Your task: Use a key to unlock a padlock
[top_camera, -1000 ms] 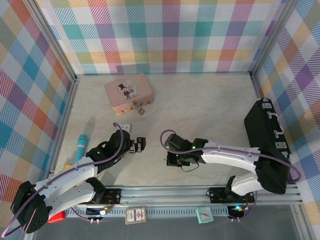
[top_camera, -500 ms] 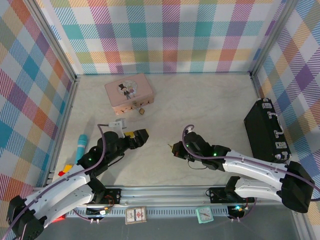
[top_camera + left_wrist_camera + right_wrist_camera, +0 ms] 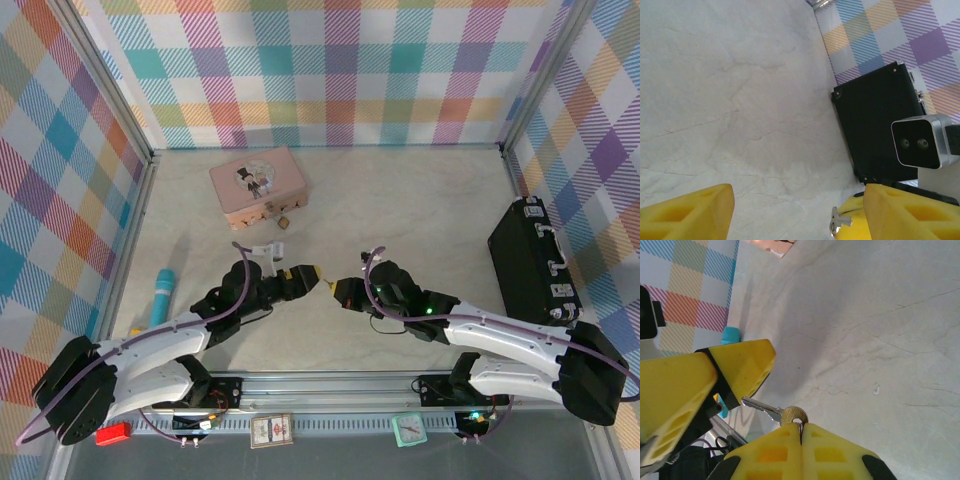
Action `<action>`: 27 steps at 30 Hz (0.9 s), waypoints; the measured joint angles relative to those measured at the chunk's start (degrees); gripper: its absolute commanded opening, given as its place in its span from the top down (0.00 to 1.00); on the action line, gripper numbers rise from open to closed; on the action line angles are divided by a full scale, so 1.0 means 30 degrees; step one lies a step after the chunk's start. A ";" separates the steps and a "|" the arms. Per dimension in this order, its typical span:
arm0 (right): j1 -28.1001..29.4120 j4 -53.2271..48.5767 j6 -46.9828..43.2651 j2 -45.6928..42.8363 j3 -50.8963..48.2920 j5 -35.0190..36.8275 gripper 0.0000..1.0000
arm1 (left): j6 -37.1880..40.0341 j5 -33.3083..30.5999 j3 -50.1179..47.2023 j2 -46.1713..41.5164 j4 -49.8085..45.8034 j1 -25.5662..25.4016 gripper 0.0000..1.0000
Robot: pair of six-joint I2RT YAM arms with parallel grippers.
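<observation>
Right gripper [image 3: 801, 432]: clenched on small silver-grey metal key [image 3: 771, 411], blade toward left gripper.
Left gripper [image 3: 796, 212]: fingers spread, empty.
Tiny brass-gold padlock [image 3: 283, 221]: 11 o'clock of left gripper, beside pink tin box [image 3: 257, 185].

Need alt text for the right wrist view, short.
Yellow right gripper shut on the round head of a small silver key, its blade pointing at a yellow finger of the left gripper, over a pale marbled table.

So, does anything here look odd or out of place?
Nothing is spilled or broken. One oddity: the key is pinched in the right tool, beside the open left tool, while the padlock lies far off by the pink box.
</observation>
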 measured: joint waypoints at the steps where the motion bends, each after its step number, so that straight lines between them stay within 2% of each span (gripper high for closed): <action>1: 0.0000 0.0109 0.0007 0.0058 0.0000 -0.0058 1.00 | 0.0000 0.0036 0.0066 0.0189 0.0117 -0.0109 0.39; 13: 0.0000 0.0954 0.0022 0.1144 0.0000 -0.0583 1.00 | 0.0153 -0.0168 0.0772 0.0721 0.0488 -0.0933 0.64; 17: -0.0007 0.0969 0.0029 0.1151 0.0000 -0.0583 1.00 | 0.0219 -0.0291 0.0874 0.0721 0.0393 -0.0962 0.67; 27: -0.0131 0.0743 0.0036 0.1144 0.0000 -0.0495 1.00 | 0.0678 -0.0525 0.1020 0.0721 -0.0546 -0.0998 0.65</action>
